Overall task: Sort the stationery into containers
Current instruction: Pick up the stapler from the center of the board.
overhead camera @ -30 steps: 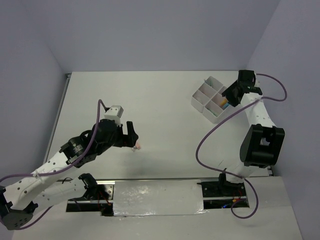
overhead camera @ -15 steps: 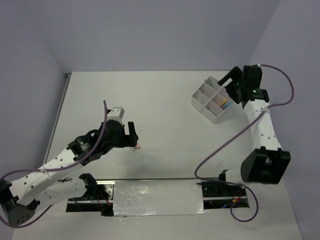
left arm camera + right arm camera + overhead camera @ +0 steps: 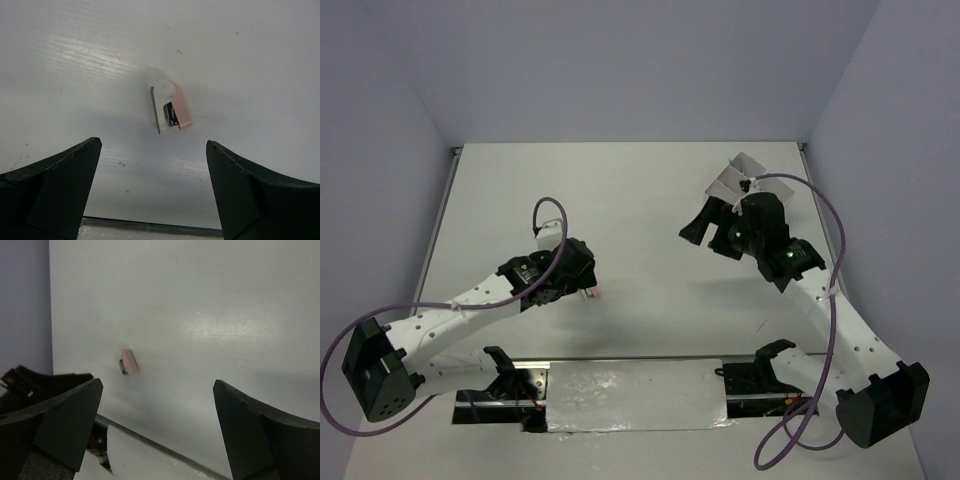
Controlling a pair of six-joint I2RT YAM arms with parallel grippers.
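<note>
Table (image 3: 640, 190) bears pink piece (image 3: 172, 107) beneath gaping left end effector (image 3: 152, 144); right end effector (image 3: 157, 385) gapes.

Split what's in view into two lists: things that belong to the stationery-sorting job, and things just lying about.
Belongs to the job:
- small pink and white piece, on the table ahead of the open left gripper
- white divided tray, partly hidden behind the right arm

Just there:
- silver sheet at the near edge
- purple cables on the arms
</note>
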